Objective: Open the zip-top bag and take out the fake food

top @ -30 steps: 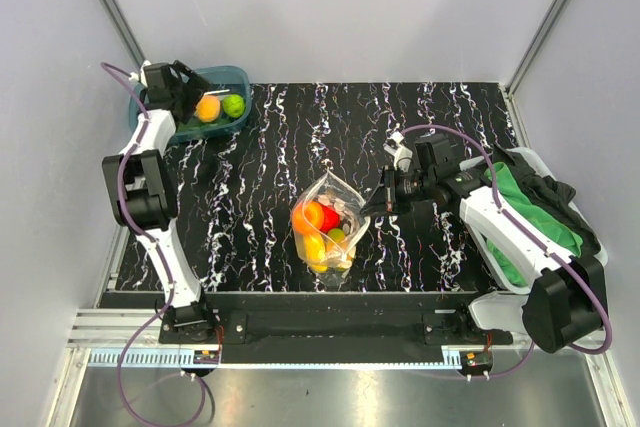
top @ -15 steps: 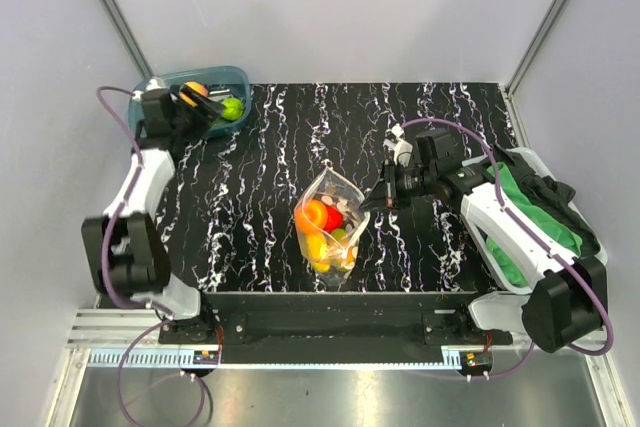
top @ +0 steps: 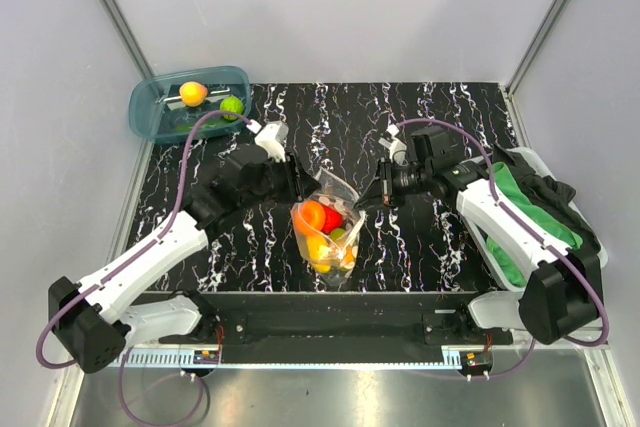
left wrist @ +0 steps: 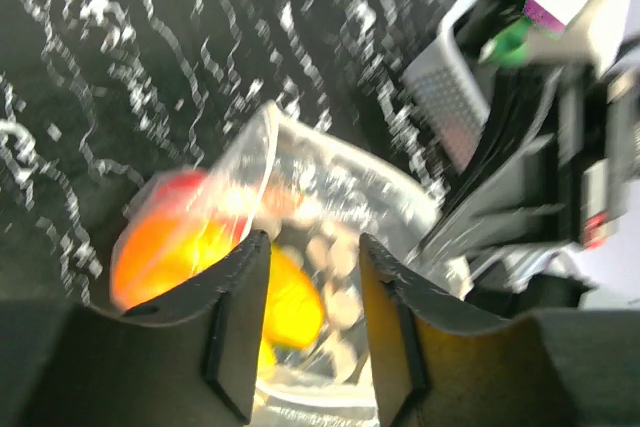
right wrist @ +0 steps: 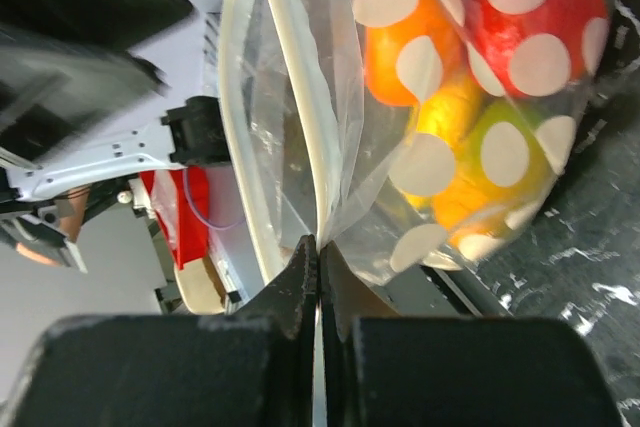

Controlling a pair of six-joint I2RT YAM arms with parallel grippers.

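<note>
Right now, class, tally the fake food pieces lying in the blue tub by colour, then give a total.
Orange piece: 1
Lime green piece: 1
Total in the blue tub: 2

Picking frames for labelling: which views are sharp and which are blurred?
Top external view: sharp and evenly lit. Left wrist view: motion-blurred throughout, zip-top bag and fake food smeared. Right wrist view: bag and food crisp, background soft.
</note>
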